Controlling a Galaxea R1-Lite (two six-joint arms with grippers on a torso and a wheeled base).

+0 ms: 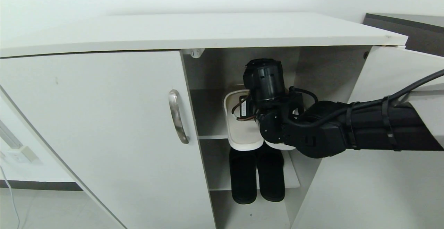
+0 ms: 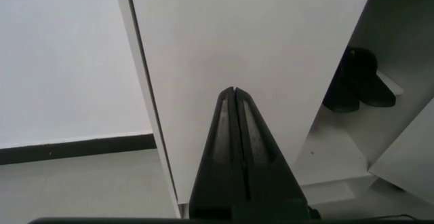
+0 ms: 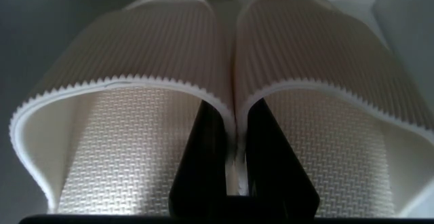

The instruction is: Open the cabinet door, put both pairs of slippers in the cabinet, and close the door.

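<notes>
A pair of white slippers [image 1: 242, 132] lies side by side on the upper shelf inside the cabinet [image 1: 208, 31], heels past the shelf's front edge. My right arm [image 1: 277, 118] reaches in over them. My right gripper [image 3: 234, 142] is shut on the white slippers [image 3: 135, 81], pinching their two inner edges together. A pair of black slippers [image 1: 256, 177] rests on the shelf below, heels overhanging. The black slippers [image 2: 359, 81] are also in the left wrist view. My left gripper [image 2: 234, 91] is shut on nothing, low in front of the closed left door [image 2: 251, 47].
The cabinet's right door [image 1: 364, 187] stands open at the right, close beside my right arm. The left door [image 1: 104, 118] is closed, with a metal handle [image 1: 178, 116]. A white wall with a dark baseboard [image 2: 68, 149] lies left of the cabinet.
</notes>
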